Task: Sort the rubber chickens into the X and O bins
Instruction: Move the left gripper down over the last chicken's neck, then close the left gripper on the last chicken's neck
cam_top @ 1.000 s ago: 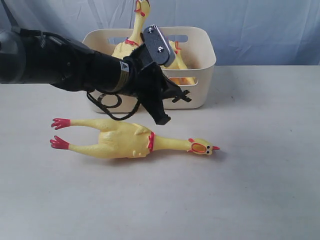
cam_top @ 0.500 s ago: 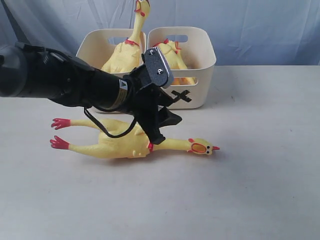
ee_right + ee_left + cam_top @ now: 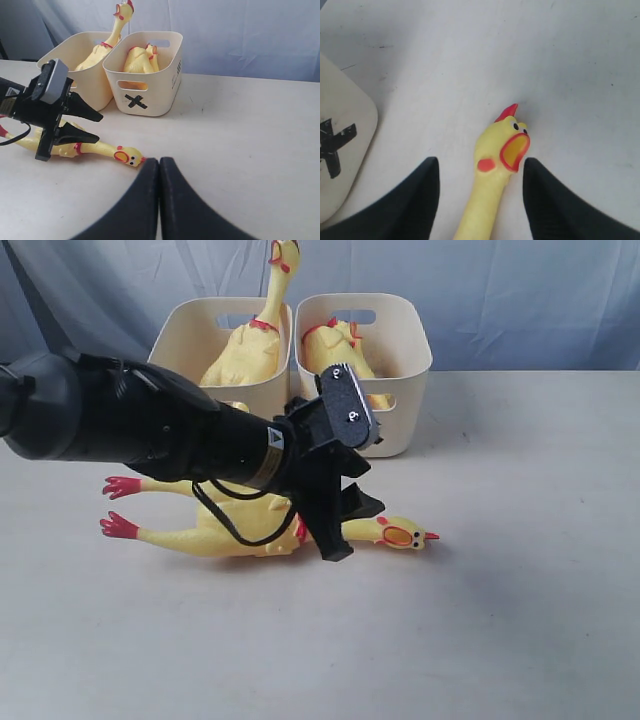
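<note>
A large rubber chicken [image 3: 230, 525] lies flat on the table, its head [image 3: 403, 533] pointing right. My left gripper [image 3: 355, 530] is open and is held above its neck just behind the head. In the left wrist view the neck [image 3: 487, 200] runs between the black fingers [image 3: 420, 200] with a gap on each side. Two cream bins stand at the back. The X bin [image 3: 160, 95] holds one chicken [image 3: 140, 60]. The other bin [image 3: 185, 325], mark hidden, holds a chicken with its neck upright [image 3: 255, 340]. My right gripper [image 3: 159, 161] is shut and empty.
A blue cloth backdrop [image 3: 520, 290] hangs behind the bins. The left arm [image 3: 120, 425] reaches across in front of the left bin, with a cable loop hanging under it. Bare white table [image 3: 520, 540] spreads to the right of the chicken.
The left gripper has come down and to the right, from in front of the bins to above the lying chicken's neck, and its jaws have opened. The right gripper stays shut.
</note>
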Robot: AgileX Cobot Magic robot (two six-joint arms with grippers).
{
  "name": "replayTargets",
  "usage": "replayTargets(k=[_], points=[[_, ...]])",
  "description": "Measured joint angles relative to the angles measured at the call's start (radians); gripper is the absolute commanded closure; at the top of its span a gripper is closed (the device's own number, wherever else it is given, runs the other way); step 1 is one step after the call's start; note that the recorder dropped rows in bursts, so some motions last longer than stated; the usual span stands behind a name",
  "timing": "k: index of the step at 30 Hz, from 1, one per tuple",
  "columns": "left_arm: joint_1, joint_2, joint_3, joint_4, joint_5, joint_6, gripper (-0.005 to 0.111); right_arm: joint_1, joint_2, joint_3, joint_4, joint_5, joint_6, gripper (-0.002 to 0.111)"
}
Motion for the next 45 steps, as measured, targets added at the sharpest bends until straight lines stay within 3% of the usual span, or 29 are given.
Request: replayTargets(k=[12, 15, 23, 26, 29, 34, 41, 45], points=[[-0.037, 0.000, 0.000, 0.000, 0.050, 0.000, 0.058, 0.000, 0.000, 0.000, 0.000, 0.000, 0.000, 0.108], [-0.037, 0.000, 0.000, -0.088, 0.053, 0.059, 0.058, 0.000, 0.000, 0.000, 0.000, 0.000, 0.000, 0.108], [-0.053, 0.000, 0.000, -0.672, 0.106, 0.554, 0.058, 0.000, 0.000, 0.000, 0.000, 0.000, 0.000, 0.108], [-0.060, 0.000, 0.000, -1.008, 0.203, 0.843, 0.061, 0.000, 0.000, 0.000, 0.000, 0.000, 0.000, 0.108], [-0.060, 0.000, 0.000, -1.160, 0.267, 0.967, 0.073, 0.000, 0.000, 0.000, 0.000, 0.000, 0.000, 0.108], [-0.061, 0.002, -0.012, -1.463, 0.505, 1.301, 0.073, 0.000, 0.000, 0.000, 0.000, 0.000, 0.000, 0.108], [-0.061, 0.036, -0.095, -1.968, 0.721, 1.959, 0.073, 0.000, 0.000, 0.000, 0.000, 0.000, 0.000, 0.108], [-0.061, 0.040, -0.097, -2.145, 0.764, 2.180, 0.073, 0.000, 0.000, 0.000, 0.000, 0.000, 0.000, 0.108]])
